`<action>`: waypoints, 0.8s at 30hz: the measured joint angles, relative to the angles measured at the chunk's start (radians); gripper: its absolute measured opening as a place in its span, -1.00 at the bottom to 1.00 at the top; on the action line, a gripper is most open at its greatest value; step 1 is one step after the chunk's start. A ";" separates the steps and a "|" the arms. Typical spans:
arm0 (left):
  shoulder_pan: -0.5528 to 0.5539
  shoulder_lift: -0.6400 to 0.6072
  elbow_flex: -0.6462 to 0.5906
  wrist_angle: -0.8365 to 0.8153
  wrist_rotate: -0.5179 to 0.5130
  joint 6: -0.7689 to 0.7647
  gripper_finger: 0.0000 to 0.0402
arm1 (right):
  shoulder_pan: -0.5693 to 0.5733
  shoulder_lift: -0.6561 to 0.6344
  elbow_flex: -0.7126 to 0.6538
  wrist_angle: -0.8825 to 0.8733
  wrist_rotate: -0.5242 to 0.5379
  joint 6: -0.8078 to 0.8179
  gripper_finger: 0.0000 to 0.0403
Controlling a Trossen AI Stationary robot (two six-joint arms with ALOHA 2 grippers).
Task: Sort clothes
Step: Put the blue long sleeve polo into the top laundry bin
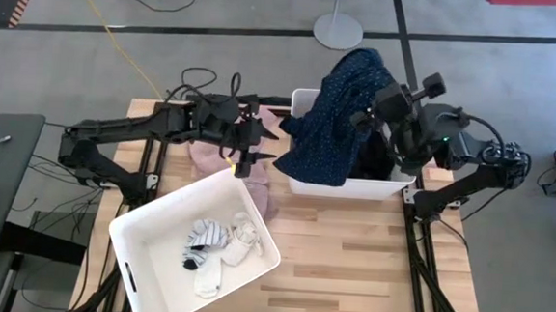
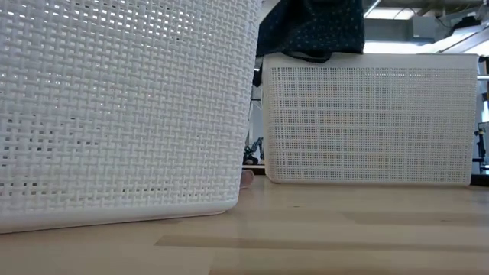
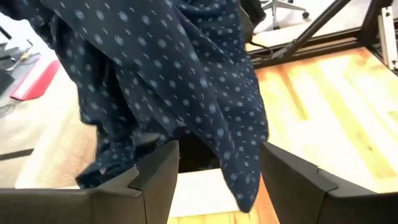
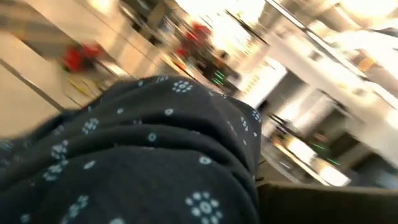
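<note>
- Jaws of the right gripper are pressed together on the dark blue patterned garment, holding its upper fold above the far bin; the cloth hangs from there in long folds, draping over the bin's left wall and front rim.
- Jaws of the left gripper stand spread with nothing between them, near the hanging hem of that garment; in the left wrist view the two dark fingers frame the lower tip of the cloth without touching it.
- Judging by its drape, the garment is light, thin and wholly limp: it will not keep any shape, will sag from whatever point is pinched, and could slip through a shallow pinch.
- A sound second hold looks to be the free lower corner or hem that dangles nearest the left gripper, taken deep enough to gather a fold of cloth, not just an edge.
- Pink garment lies on the table between the two bins, partly under the left arm; soft too, best taken at a bunched ridge.
- Socks, white and striped, lie in the near bin, small and light.
- Something black shows inside the far bin under the blue cloth; I cannot tell what.
</note>
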 joint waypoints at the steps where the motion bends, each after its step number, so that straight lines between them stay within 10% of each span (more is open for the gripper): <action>1: 0.003 0.000 -0.004 0.001 0.010 -0.005 0.08 | -0.007 0.003 0.000 -0.021 0.039 -0.003 -1.00; 14: -0.010 0.000 -0.008 -0.090 0.030 -0.061 0.06 | -0.115 0.012 0.000 -0.567 0.040 0.491 -0.92; 24: -0.011 0.000 -0.008 -0.113 0.030 -0.065 0.05 | -0.300 0.022 0.000 -1.267 -0.383 1.246 -0.75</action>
